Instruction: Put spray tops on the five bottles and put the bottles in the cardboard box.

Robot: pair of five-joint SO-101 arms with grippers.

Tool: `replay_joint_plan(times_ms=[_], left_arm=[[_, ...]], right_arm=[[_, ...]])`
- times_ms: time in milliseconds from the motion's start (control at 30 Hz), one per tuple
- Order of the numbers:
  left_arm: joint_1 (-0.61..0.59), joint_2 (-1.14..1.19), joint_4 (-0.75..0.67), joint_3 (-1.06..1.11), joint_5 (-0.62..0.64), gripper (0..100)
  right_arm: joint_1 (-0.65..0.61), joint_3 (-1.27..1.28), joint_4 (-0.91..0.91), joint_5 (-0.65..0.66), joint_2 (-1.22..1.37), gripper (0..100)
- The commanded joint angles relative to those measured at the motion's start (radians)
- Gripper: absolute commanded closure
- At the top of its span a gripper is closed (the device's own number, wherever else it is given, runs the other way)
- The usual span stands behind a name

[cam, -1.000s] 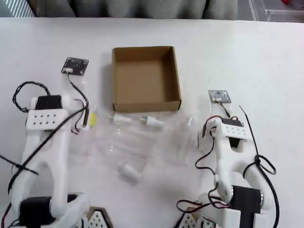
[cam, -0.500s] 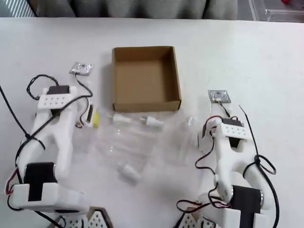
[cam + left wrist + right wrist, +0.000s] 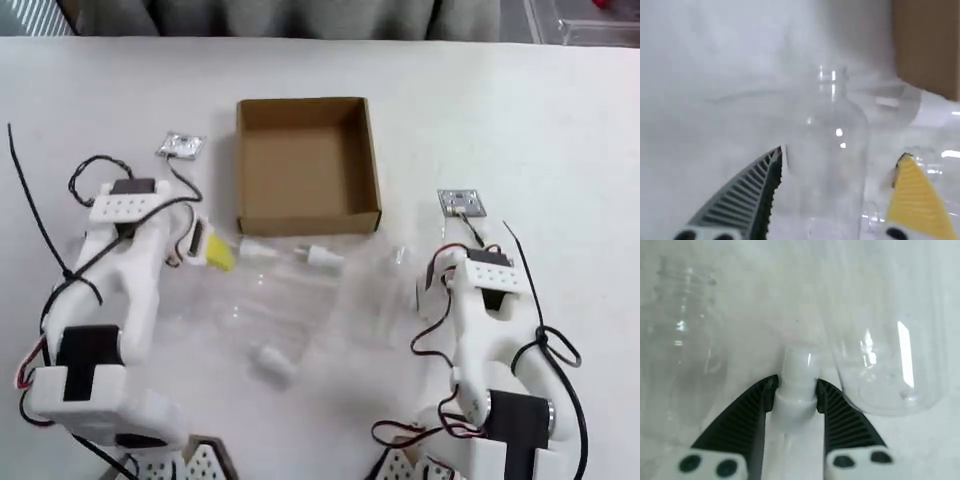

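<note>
**Left arm advancing on a bottle; right arm standing by with a top**

Left arm is swinging forward toward the cardboard box compared with a second ago, while the right arm is keeping still. The left gripper is standing wide, straddling a clear bottle lying on the surface just in front of the box. The right gripper is clamping a white spray top. Recommendation: close on the bottle's body, leaving the threaded neck free for the top, and squeeze gently, since the thin wall looks prone to slipping.
</note>
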Motion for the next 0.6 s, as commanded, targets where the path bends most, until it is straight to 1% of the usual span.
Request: replay_joint_plan(times_ms=[0,200,233,467,567], left_arm=[[0.021,0.038,-0.011,-0.091,-0.006,67],[0.024,0.154,-0.003,-0.172,-0.003,68],[0.024,0.163,-0.003,-0.176,-0.005,69],[0.031,0.139,0.0,-0.18,-0.012,91],[0.031,0.07,0.055,-0.18,-0.008,97]], right_arm=[[-0.008,-0.029,0.005,0.014,0.002,98.2],[-0.008,-0.028,0.005,0.014,0.001,98.2],[-0.008,-0.028,0.005,0.014,0.001,98.2],[-0.008,-0.028,0.005,0.015,0.001,98.2],[-0.008,-0.028,0.005,0.015,0.001,98.2]])
